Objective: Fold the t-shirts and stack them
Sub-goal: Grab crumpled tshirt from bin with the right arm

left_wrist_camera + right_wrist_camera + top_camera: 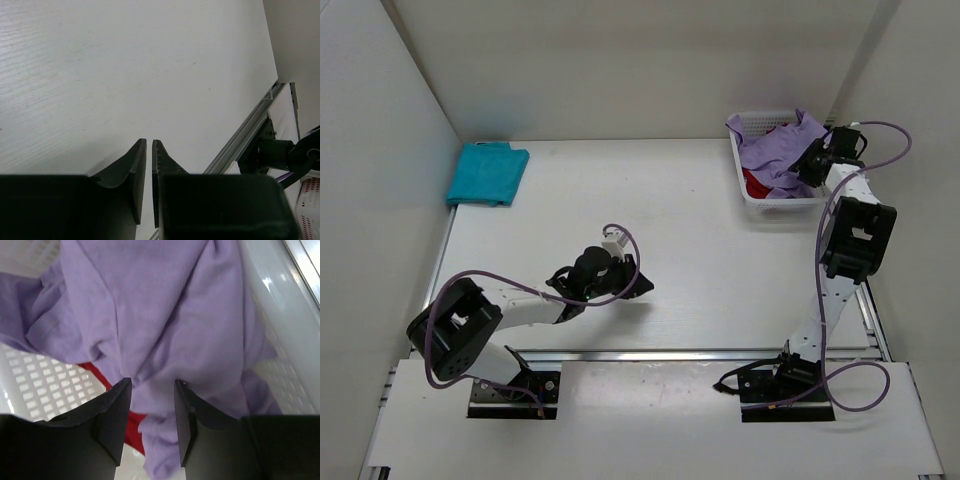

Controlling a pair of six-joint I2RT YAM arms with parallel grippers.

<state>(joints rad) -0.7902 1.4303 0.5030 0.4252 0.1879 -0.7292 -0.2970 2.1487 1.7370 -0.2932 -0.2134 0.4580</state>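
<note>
Two crumpled shirts: lavender t-shirt over red t-shirt, perforated plastic basket.

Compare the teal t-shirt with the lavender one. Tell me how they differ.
The teal t-shirt is folded into a neat flat rectangle; the lavender t-shirt is crumpled. The teal one lies on the table at the far left; the lavender one sits in the white basket at the far right, spilling over its rim. The right gripper hangs over the lavender one; none is near the teal. Both are plain soft cloth.
</note>
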